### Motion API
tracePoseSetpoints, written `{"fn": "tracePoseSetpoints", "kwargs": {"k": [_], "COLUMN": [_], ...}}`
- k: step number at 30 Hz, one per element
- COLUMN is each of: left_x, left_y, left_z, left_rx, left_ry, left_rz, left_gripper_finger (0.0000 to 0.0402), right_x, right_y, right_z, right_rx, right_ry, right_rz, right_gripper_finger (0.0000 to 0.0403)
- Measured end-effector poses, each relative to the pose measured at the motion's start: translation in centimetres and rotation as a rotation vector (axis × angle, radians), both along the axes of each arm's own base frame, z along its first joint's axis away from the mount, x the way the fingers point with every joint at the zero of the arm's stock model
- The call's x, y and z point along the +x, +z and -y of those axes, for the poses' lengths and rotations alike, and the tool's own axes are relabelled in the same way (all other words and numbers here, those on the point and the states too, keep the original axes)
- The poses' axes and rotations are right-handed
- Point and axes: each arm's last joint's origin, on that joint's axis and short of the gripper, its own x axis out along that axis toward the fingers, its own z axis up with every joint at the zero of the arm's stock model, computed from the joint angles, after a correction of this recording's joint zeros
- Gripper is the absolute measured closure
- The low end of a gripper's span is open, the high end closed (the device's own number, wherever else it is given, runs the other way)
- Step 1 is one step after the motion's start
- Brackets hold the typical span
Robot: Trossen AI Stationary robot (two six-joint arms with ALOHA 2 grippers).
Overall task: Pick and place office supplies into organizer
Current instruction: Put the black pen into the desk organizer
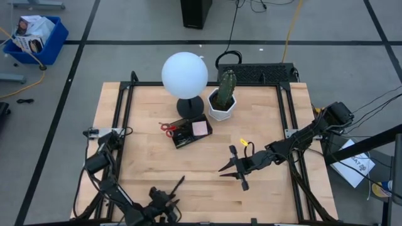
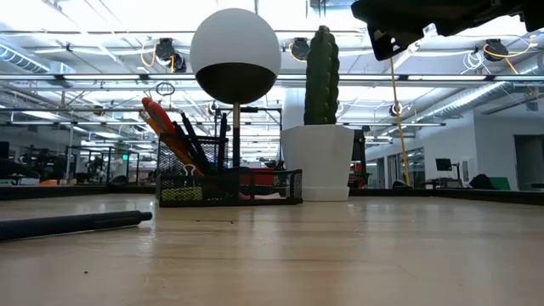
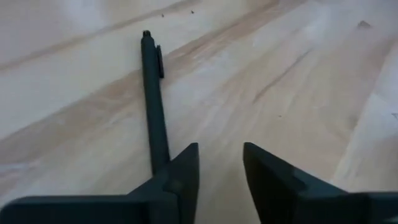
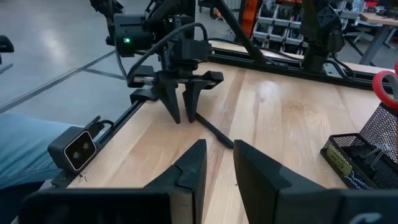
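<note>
A slim black pen [image 3: 153,102] lies flat on the wood near the table's front edge and also shows in the high view [image 1: 179,184]. My left gripper [image 3: 221,149] points down at it, open. One finger [image 3: 180,171] stands over the pen's near end, and the gap holds only bare wood. The black mesh organizer [image 1: 191,132] stands mid-table with red-handled scissors [image 1: 168,129], a pink sticky-note pad [image 1: 200,127] and upright pens [image 2: 191,140] in it. My right gripper [image 1: 231,171] hovers open at the right, above the table, holding nothing. My left gripper comes at the pen slanting down from the table's near left side. One finger [image 4: 190,102] covers the pen's near end [image 3: 160,163] and hides it. I cannot tell whether the finger touches the pen. The pen lies flat on the table.
A lamp with a white globe [image 1: 184,74] and a cactus in a white pot [image 1: 222,103] stand behind the organizer. A small yellow bit [image 1: 244,143] lies near my right arm. Black rails [image 1: 125,113] run along the table's sides. Bare wood lies between the pen and the organizer.
</note>
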Motion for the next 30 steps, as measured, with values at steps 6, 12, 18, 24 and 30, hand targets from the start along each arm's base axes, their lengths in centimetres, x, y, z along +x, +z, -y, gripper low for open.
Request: {"fn": "tracePoseSetpoints", "kwargs": {"k": [6,12,18,24,30], "left_x": [-0.1,0.6,0.3,-1.0,-1.3], "left_y": [1.7,4.4,6.2,5.2,3.5], "left_z": [-0.3,0.9,0.7,-1.1,-1.3], "left_rx": [0.1,0.179,0.229,0.24,0.145], "left_ry": [-0.002,-0.041,-0.024,0.128,0.184], "left_rz": [-0.133,-0.065,-0.166,-0.233,-0.217], "left_gripper_finger": [0.032,0.034,0.0341,0.0341,0.033], "right_x": [0.0,0.0,0.0,0.0,-0.1], "right_y": [0.0,-0.1,-0.1,-0.1,-0.2], "right_z": [0.0,0.0,0.0,0.0,0.0], "right_rx": [-0.002,-0.005,-0.006,-0.012,-0.016], "right_ry": [0.004,0.004,0.005,0.007,0.008], "right_rz": [0.0,-0.007,-0.006,-0.006,-0.013], "right_gripper_finger": [0.033,0.033,0.033,0.033,0.033]}}
